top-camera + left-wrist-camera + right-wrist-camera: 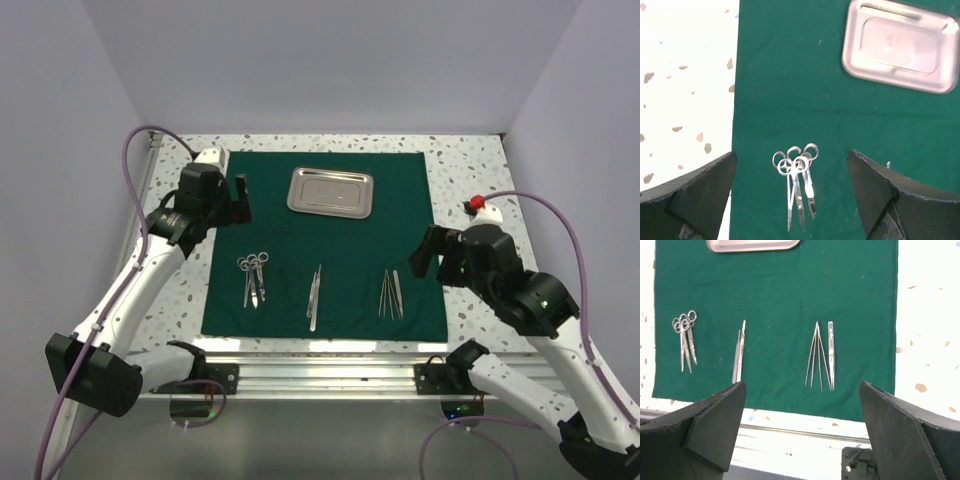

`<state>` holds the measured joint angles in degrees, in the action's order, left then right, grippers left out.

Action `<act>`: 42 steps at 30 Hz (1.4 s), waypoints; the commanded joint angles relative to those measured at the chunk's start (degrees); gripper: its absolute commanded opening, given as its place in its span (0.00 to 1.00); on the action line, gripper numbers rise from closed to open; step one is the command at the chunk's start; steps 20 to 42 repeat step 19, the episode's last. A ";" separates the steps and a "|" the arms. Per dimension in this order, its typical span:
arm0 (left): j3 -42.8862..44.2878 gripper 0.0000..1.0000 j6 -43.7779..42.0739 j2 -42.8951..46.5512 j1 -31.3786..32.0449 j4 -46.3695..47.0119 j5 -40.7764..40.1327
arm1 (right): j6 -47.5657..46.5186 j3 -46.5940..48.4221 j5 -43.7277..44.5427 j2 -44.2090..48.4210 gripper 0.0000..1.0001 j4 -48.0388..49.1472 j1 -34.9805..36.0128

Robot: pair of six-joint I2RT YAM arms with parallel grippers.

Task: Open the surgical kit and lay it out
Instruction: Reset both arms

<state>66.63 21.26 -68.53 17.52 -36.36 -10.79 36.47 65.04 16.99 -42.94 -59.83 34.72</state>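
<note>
The dark green cloth (330, 250) of the surgical kit lies spread flat on the table. A steel tray (331, 191) rests on its far middle. Along the near half lie scissors (254, 277) at the left, slim forceps (314, 295) in the middle and tweezers (391, 293) at the right. My left gripper (238, 200) hovers open over the cloth's left edge, above the scissors (797, 185), holding nothing. My right gripper (432, 255) stands open at the cloth's right edge. In its wrist view the tweezers (820, 357) lie beyond its empty jaws (802, 430).
A small red cable fitting sits on my right arm's wrist, just right of the cloth. An aluminium rail (320, 372) runs along the near edge. Grey walls close in the back and both sides.
</note>
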 commanded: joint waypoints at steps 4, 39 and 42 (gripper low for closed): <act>-7.47 0.96 1.86 8.49 -0.47 7.97 0.41 | -3.67 2.72 -0.82 -9.96 0.99 10.17 0.00; -6.78 0.99 -2.62 13.78 -0.29 11.66 -0.63 | -10.90 5.55 -2.41 -6.90 0.99 9.31 -0.09; -6.78 0.99 -2.62 13.78 -0.29 11.66 -0.63 | -10.90 5.55 -2.41 -6.90 0.99 9.31 -0.09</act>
